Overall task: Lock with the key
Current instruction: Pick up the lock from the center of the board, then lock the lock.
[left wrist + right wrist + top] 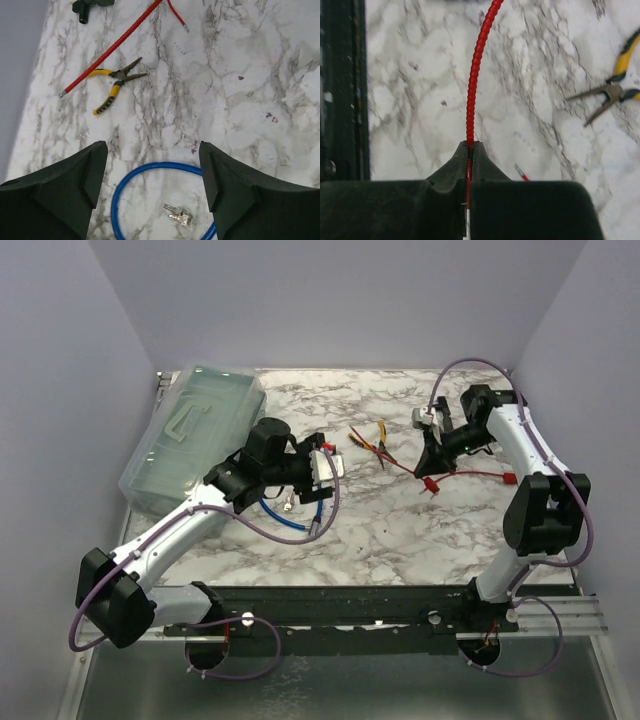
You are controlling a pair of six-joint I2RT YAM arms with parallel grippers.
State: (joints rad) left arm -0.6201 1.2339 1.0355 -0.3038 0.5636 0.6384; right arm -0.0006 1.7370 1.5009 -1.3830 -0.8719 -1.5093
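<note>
A small bunch of silver keys (180,215) lies on the marble table inside a loop of blue cable (118,195); the keys also show in the top view (288,505). My left gripper (151,152) is open and empty, hovering above the keys, with one jaw on each side of the loop. It shows in the top view (305,482) too. My right gripper (470,148) is shut on a thin red ribbed cable (477,65), which runs away across the table. In the top view it (431,462) is at the right centre. I see no lock body clearly.
Yellow-handled pliers (376,439) lie at mid table between the arms, also in the left wrist view (116,82). A clear plastic case (193,436) stands at the back left. Red cable ends (508,478) trail to the right. A black rail (337,90) runs along the near edge.
</note>
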